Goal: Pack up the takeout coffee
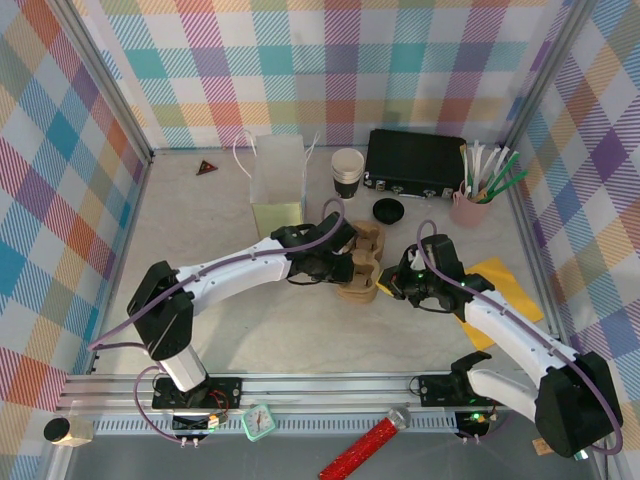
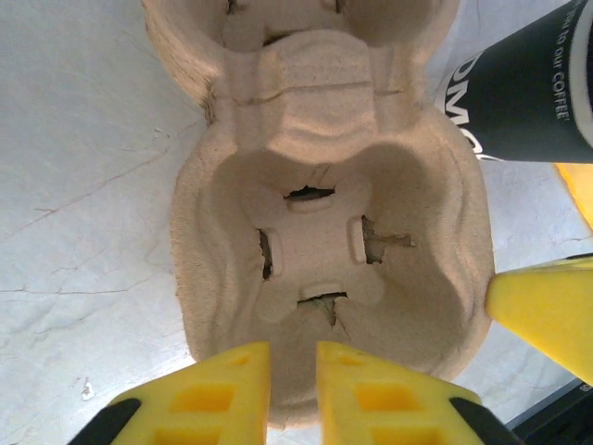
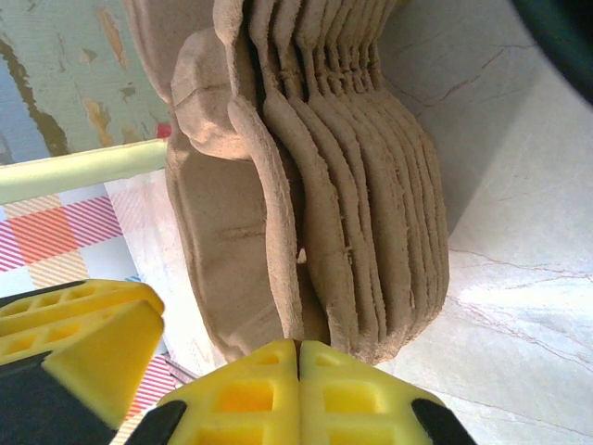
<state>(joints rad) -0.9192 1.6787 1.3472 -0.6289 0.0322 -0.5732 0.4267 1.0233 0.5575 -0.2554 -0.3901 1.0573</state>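
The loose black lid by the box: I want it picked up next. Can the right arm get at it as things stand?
Probably yes. The black lid lies on bare table just beyond the right gripper, with nothing between; its shut jaws must open first.

The left arm (image 1: 235, 268) and right arm (image 1: 510, 335) are built alike: glossy white shells over the long links, and chunky black housings (image 1: 160, 312) at the joints. A thin grey-purple cable (image 1: 113, 330) loops out near each base and runs along the links. Each arm rises from a black base block (image 1: 195, 392), and a small green light (image 1: 478, 413) glows at the right one. The left gripper (image 2: 293, 371) and right gripper (image 3: 298, 371) carry bright yellow moulded fingers (image 2: 232, 380) with rectangular recesses in their faces, set on black mounts (image 2: 111, 417)
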